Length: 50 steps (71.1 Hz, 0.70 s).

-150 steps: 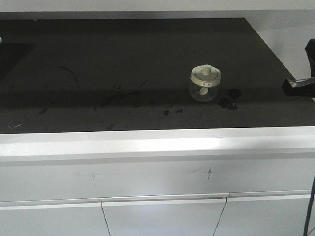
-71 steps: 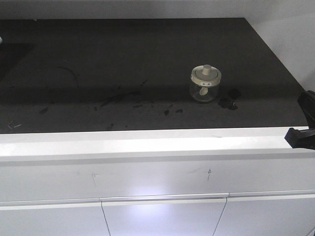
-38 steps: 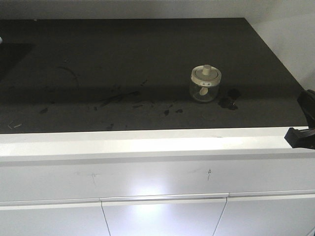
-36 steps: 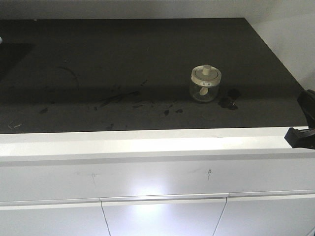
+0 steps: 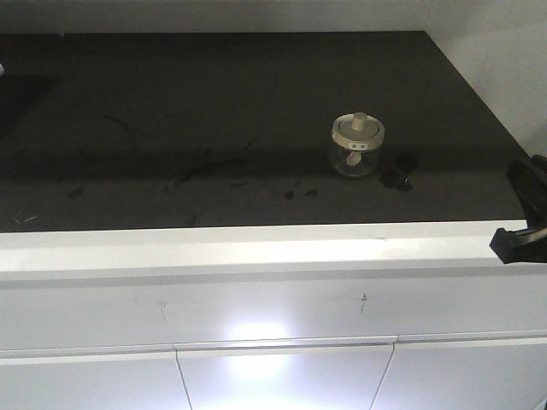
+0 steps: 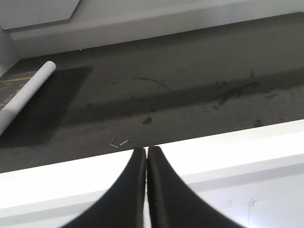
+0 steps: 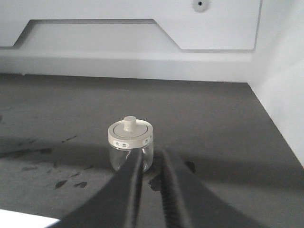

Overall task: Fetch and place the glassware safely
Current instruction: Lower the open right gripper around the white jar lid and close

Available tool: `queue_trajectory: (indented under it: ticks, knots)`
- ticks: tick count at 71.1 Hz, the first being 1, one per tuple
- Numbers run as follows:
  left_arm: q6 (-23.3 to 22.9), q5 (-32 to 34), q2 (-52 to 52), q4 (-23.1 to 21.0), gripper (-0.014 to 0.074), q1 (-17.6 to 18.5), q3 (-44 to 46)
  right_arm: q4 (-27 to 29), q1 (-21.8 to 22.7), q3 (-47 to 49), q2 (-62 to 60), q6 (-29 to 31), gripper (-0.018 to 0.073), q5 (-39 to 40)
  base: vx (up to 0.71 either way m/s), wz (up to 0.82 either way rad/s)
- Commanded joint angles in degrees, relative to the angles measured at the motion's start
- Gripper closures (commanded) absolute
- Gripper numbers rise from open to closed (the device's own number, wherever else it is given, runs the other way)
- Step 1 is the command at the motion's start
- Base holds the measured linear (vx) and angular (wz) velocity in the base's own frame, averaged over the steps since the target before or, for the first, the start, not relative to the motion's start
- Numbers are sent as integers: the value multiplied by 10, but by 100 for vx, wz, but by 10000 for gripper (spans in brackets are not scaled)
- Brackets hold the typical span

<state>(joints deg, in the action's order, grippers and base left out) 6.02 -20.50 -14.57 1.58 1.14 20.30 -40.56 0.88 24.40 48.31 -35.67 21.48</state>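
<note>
Small clear glass jar [image 5: 357,147] upright on the dark table [image 5: 171,94], right of middle and well back from the white front edge [image 5: 256,252]. Wears a round cream lid with a central knob, seated flat. Shows a small label strip on the lid's rim in the right wrist view. Touches nothing but the table. Just right of the jar, a dark blotch [image 5: 398,176] on the surface, with more smears and flecks [image 5: 205,169] scattered to the left.

Right gripper [image 7: 151,156] low on the near side of the jar and pointing at it. Fingers parted by only a narrow slit, pinching nothing. Appears in the front view as a black shape at the right border, level with the white front edge and well apart from the jar.

Left gripper [image 6: 146,150] over the white front edge further left, fingers pressed together with nothing between them. Just past the edge, two tiny pale slivers [image 6: 118,142] on the table. At the far left, a white tube [image 6: 27,95] lying slantwise beside a darker patch of the surface.

Behind the table, a white wall panel [image 7: 142,33] with an angular recess. Below the front edge, pale cabinet fronts [image 5: 282,376].
</note>
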Motion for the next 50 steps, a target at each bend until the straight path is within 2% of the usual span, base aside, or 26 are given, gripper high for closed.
queue_trajectory:
  ticks: [1,9,17,37,50]
  knots:
    - [-1,39,-6,-2,603,3,14,-28,0,16,4,4,314,56,0,0]
    - [-1,39,-6,-2,603,3,14,-35,0,25,35,4,171,71,0,0]
    - [-1,39,-6,-2,603,3,14,-35,0,53,86,4,101,85,0,0]
    - [-1,39,-6,-2,603,3,14,-70,0,167,264,6,117,198,0,0]
    - [-1,39,-6,-2,603,3,14,-80,0,258,381,6,120,238,0,0]
